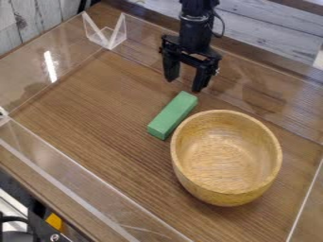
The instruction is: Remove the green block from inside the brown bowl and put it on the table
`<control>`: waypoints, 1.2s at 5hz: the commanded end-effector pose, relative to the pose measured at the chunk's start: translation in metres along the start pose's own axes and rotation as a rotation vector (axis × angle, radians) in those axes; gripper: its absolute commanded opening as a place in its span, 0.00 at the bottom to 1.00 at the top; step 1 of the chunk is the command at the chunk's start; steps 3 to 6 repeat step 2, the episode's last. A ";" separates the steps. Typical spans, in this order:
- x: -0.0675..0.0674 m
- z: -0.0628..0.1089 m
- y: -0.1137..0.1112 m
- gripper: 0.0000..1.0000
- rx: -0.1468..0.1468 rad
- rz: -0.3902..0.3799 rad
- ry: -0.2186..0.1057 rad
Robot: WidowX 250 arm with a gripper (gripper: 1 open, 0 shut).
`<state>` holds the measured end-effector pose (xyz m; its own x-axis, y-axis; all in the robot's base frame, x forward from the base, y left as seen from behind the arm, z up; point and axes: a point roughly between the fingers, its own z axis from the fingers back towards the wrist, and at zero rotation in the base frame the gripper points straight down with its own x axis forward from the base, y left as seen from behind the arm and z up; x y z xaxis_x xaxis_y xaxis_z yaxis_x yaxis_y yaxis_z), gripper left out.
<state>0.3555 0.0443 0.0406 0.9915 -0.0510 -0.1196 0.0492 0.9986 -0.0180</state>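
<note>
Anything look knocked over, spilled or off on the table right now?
Nothing stands out. The green block lies flat on the table beside the upright, empty brown bowl; the open gripper hangs above, clear of both.

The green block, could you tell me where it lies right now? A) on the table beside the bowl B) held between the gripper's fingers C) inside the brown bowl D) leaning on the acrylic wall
A: the green block lies flat on the table just left of the empty brown bowl, with the open gripper above and apart from it.
</note>
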 end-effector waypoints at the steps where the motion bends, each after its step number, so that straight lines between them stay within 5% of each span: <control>1: 0.001 0.022 0.006 1.00 0.013 0.016 -0.066; 6: -0.001 0.019 0.008 1.00 0.012 0.022 -0.063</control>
